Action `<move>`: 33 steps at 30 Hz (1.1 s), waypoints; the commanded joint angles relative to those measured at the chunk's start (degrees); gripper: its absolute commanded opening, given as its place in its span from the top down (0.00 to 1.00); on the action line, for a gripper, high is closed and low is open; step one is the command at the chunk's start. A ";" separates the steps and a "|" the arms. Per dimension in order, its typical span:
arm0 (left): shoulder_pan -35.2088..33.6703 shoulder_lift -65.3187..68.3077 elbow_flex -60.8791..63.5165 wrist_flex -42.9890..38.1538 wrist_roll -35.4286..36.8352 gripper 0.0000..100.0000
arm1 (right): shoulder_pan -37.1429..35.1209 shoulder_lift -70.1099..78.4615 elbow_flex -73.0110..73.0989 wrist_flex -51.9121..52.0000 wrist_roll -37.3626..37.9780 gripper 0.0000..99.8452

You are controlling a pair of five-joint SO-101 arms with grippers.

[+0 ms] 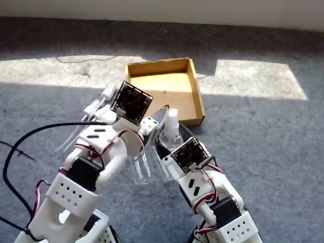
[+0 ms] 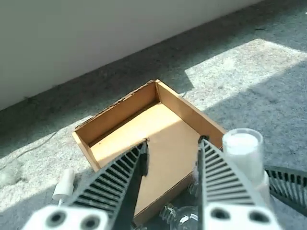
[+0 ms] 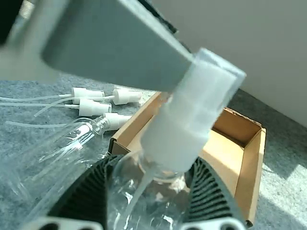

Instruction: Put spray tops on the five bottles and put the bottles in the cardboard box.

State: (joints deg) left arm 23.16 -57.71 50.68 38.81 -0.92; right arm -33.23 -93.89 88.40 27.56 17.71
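So the right gripper (image 3: 151, 167) is clamped around the body of a clear bottle (image 3: 148, 201), one finger on each side, holding it upright with a white spray top (image 3: 192, 124) sitting on its neck. From the high view, that bottle (image 1: 172, 134) sits just in front of the near wall of the cardboard box (image 1: 197, 96), outside it, between the two arms. The left gripper (image 2: 172, 146) is partly open and has nothing in it. You look straight between its ribbed fingers (image 2: 216, 177) down into the box (image 2: 115, 112), which has sun on its floor. The capped spray top (image 2: 242, 148) is just outside one of those fingers, right up against it, and I honestly can't tell if they're touching. In the right wrist view, a grey finger (image 3: 120, 48) of the left gripper comes in from the upper left up to the side of the cap. Several loose spray tops (image 1: 96, 108) with their long tubes lie on the grey carpet (image 1: 263, 152) beside the box, on the left arm's side (image 3: 93, 106). More clear bottles (image 1: 142, 169) lie on their sides on the carpet between the arms, near the held one (image 3: 57, 148).
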 commanded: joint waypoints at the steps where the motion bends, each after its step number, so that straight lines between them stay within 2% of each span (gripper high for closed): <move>1: 1.89 0.13 -0.31 -1.23 -0.62 0.83 | 0.04 -0.40 -0.66 -1.01 0.44 1.00; 11: 0.04 -3.12 -0.48 1.32 -0.70 0.83 | 0.92 -0.40 -0.84 -1.10 0.53 1.00; 13: -3.03 -7.43 -1.45 1.14 -0.79 0.83 | 3.91 -0.31 -1.36 -2.59 0.44 1.00; 15: -7.87 -12.79 -2.86 1.32 -0.70 0.83 | 7.08 0.48 -3.56 -8.40 0.26 1.00; 18: -15.78 -20.53 -3.12 3.34 -0.62 0.83 | 10.15 4.88 -7.43 -15.16 -3.25 1.00; 23: -25.27 -30.55 5.41 6.68 -0.35 0.83 | 10.68 23.87 -23.69 -16.31 -4.92 1.00; 28: -28.18 -38.64 20.18 6.59 -0.26 0.83 | 12.97 49.27 -46.55 -16.40 -4.48 1.00; 33: -28.09 -46.55 33.19 6.51 -0.26 0.83 | 15.52 74.68 -66.77 -21.32 5.10 1.00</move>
State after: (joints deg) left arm -4.26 -98.68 76.62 45.05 -1.27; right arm -19.34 -33.41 35.56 9.54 17.98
